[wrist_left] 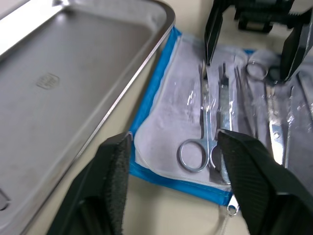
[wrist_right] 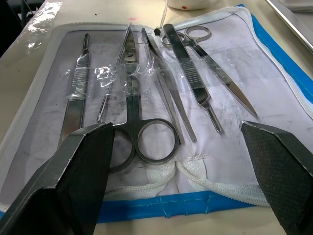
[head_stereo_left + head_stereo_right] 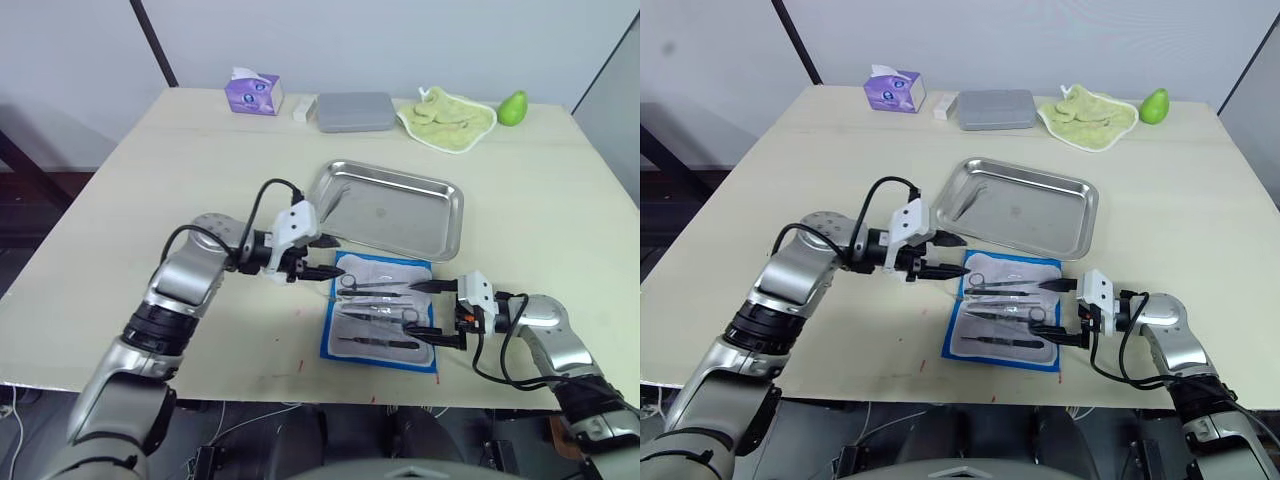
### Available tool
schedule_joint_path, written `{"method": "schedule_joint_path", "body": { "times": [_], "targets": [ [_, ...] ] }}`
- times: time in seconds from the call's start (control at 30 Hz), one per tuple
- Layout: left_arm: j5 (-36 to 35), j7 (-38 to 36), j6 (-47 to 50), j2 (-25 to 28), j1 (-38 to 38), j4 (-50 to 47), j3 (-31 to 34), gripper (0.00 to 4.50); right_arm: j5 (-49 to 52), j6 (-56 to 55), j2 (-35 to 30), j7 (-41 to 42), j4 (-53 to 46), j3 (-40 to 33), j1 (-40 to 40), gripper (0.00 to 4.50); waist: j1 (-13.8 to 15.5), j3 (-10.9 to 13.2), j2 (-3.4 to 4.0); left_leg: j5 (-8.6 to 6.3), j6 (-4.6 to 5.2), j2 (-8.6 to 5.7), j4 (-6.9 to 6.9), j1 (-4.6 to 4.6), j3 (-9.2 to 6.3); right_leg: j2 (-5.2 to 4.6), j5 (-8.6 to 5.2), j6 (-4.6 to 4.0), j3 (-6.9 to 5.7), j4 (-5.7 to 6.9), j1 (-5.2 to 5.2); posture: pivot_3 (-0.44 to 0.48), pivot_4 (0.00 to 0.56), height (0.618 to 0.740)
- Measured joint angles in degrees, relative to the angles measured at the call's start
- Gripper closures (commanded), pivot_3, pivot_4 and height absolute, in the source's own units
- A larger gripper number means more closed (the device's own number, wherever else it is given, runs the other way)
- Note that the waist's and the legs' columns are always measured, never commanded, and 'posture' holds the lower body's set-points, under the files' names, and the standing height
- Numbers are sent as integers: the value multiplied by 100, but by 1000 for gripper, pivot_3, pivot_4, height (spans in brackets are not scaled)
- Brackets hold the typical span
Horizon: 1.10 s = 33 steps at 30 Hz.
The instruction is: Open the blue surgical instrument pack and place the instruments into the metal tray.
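The instruments lie crosswise in the open blue surgical instrument pack by the desk's front edge, between both spread grippers: left gripper, right gripper

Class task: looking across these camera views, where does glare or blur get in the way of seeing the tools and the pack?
Right wrist view: glare on the clear film over the instruments; the right tool, open, is soft up close. Left wrist view: the left tool, open, is blurred; the metal tray shows dull sheen. Head views: even light.

Surface: pale beige wooden table
Lying on it:
- shiny rectangular steel tray
- opened blue fabric instrument pack
- grey rectangular box
- purple tissue box
- yellow-green cloth
- green pear
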Motion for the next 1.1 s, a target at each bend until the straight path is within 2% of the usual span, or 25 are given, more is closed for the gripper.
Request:
{"method": "schedule_joint_path", "body": {
  "times": [0.33, 0.83, 0.87, 0.9, 0.97, 1.1],
  "targets": [
    [362, -5, -245, -386, -212, 321, -374, 1450, 0, 42, 0, -89, -99, 2, 63, 0, -7, 0, 0, 0, 0, 0, 1, 0, -1, 2, 0, 0, 1, 1, 0, 0, 150, 740],
    [999, -116, -370, -457, -360, 435, -750, 1450, 0, 49, 1, -171, -151, 4, 107, 0, -10, 0, 0, 0, 0, 0, 1, 1, -2, 3, 0, 0, 2, 1, 0, 0, 150, 740],
    [1024, -131, -351, -454, -368, 420, -763, 1987, 0, 49, 3, -173, -152, 5, 107, 0, -11, -1, 0, 0, 0, 0, 1, 1, -1, 3, 0, 0, 2, 1, 0, 0, 150, 740],
    [1062, -135, -325, -450, -368, 401, -781, 2124, 0, 49, 5, -176, -152, 6, 107, 0, -12, -1, 0, 0, 0, 0, 1, 2, -2, 3, 0, 0, 2, 1, 0, 0, 150, 740],
    [1084, -161, -280, -449, -363, 391, -808, 3006, 0, 50, 9, -179, -153, 6, 106, 0, -12, 0, 0, 0, 0, 1, 1, 1, -2, 3, 0, 0, 2, 1, 0, 0, 150, 740],
    [1138, -197, -249, -453, -368, 386, -812, 3006, 0, 50, 11, -183, -152, 8, 106, 0, -12, 0, 0, 0, 0, 1, 1, 2, -2, 4, 0, -1, 2, 2, 0, 0, 150, 740]
  ]
}}
